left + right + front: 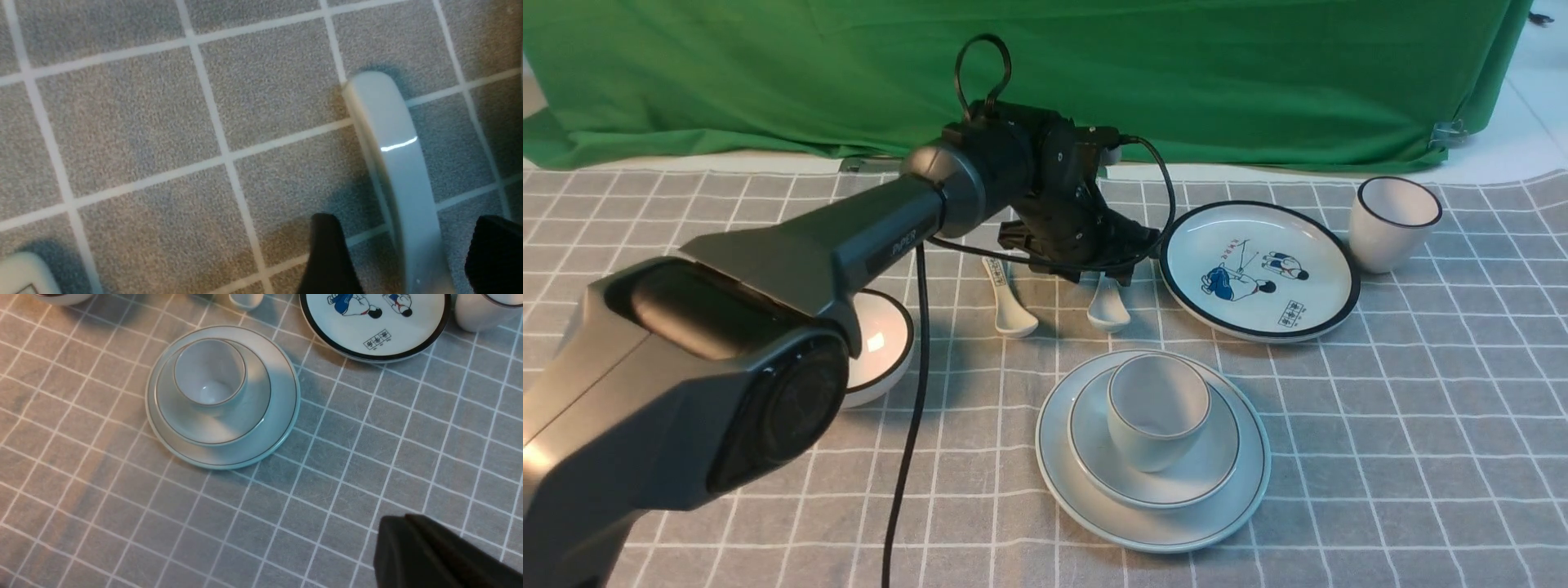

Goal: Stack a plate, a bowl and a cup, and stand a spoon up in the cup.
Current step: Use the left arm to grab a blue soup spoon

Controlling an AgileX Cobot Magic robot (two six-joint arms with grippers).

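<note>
Left wrist view puts the plain white spoon (402, 171) flat on the checked cloth of the tabletop. Its handle lies between the left jaws, which stand wide with a gap on either side and grip nothing.

From where I stand, the glazed, curved handle looks slippery. If the jaws close off-centre it may twist or skid out, or the tips may snag the cloth. The marked spoon (1010, 304) lies just left of it, close enough to be nudged.

Nearer and a little to the right, the cup (1158, 408) stands empty in the bowl (1196, 478), which sits on the plate (1156, 532). A spoon let go carelessly could tip that small cup.

The black-rimmed bowl (886, 347) at left, the black-rimmed cup (1392, 216) at far right and the cartoon plate (1258, 269) show nothing inside. The right jaws are pressed together, empty, apart from the stack.
</note>
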